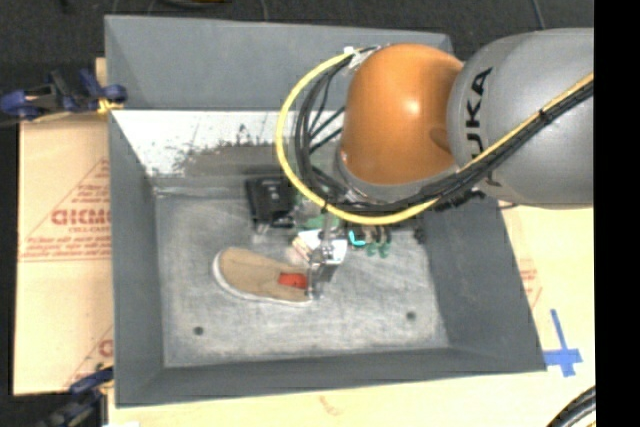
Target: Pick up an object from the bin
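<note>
The big orange cover on the wrist and the loop of yellow and black cables blot out much of the bin's back right, so the upper part of the end effector is hidden under them. Only its pale, metallic tip pokes out below, and whether it is apart or together I cannot tell. That tip sits right at the right end of a flat tan shoe-like thing with a white edge, lying left of the middle of the grey bin, touching or just above it. A small red patch shows just beside the tip. Behind the shoe, a black boxy thing is half tucked under the cables. A few green bits peek out at the arm's shadow, too small to name.
</note>
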`<state>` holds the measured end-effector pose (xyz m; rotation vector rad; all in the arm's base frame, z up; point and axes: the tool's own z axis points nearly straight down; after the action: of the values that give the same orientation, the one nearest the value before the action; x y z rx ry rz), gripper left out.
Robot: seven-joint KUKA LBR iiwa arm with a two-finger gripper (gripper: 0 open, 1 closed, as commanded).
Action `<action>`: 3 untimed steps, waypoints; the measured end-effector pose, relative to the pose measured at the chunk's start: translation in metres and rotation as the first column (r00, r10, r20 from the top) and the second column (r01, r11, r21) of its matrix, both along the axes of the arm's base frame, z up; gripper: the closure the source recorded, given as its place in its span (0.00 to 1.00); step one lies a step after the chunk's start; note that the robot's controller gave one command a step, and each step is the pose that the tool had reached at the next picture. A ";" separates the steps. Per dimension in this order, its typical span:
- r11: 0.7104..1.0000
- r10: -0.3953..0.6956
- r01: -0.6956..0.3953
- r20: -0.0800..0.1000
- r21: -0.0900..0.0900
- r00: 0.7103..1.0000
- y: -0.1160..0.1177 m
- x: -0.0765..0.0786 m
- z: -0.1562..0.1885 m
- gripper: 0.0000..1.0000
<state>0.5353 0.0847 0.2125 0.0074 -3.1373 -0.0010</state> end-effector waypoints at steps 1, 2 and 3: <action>1.000 -0.002 0.002 0.008 0.001 1.000 0.000 0.002 0.004 0.00; 0.975 0.221 -0.221 0.015 0.006 0.975 -0.033 -0.010 -0.128 1.00; 0.976 0.219 -0.219 0.015 0.006 0.976 -0.033 -0.010 -0.128 1.00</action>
<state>0.5256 0.0514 0.0844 0.3553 -3.1315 -0.0128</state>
